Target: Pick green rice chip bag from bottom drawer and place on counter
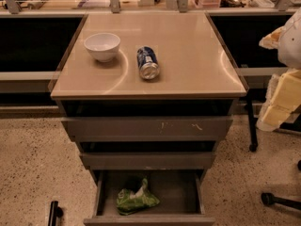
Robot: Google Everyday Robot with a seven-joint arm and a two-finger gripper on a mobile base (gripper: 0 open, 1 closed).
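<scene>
The bag (136,200) is spotted crumpled in the open bottom drawer (181,192), at 6 o'clock. Up at 12, a can (148,63) is laid beside a bowl (102,46) on the counter (193,55). The gripper (282,98) is held at 3 o'clock, well apart from the bag; it is fully open.

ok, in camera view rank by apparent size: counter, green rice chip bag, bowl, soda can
1. counter.
2. green rice chip bag and bowl: look alike, and they sit at different depths, so unranked.
3. soda can, smallest.
The gripper is at the right edge, apart from all four.
</scene>
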